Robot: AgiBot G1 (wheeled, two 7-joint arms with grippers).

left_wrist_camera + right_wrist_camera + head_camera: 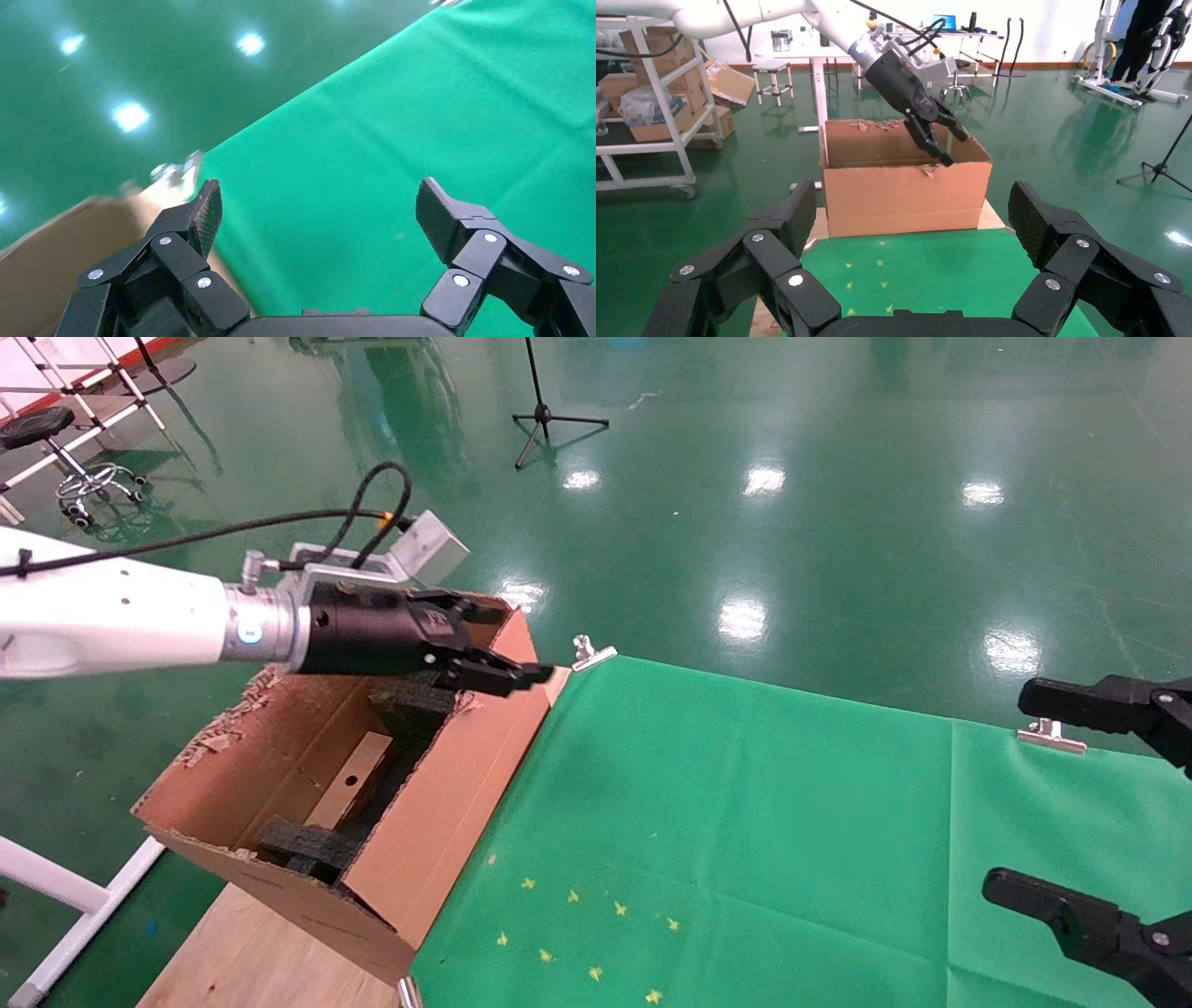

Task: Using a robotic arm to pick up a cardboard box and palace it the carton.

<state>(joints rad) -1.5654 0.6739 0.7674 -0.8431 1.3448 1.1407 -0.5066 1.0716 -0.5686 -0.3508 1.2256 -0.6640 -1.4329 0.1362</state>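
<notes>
Head view: left gripper (521,674) on the white arm (102,612) hangs over the far-right corner of the carton (447,803), just above its rim. Fingers spread apart, nothing between them; the left wrist view confirms this, showing both pads (205,210) wide with only green cloth (365,175) beyond. The box (352,789) lies inside the carton on its floor, between two black foam blocks (307,848), long side up, a small hole showing in that face.

Right gripper (1090,812) sits at the table's right edge, well apart from the carton, jaws open and empty, parked.

Judgement: placing looks done; the box is already in and released. Step in hand is the pull-away. Next move calls for lifting the left gripper clear of the carton's ragged rim without snagging the wall, then swinging back over the cloth.
</notes>
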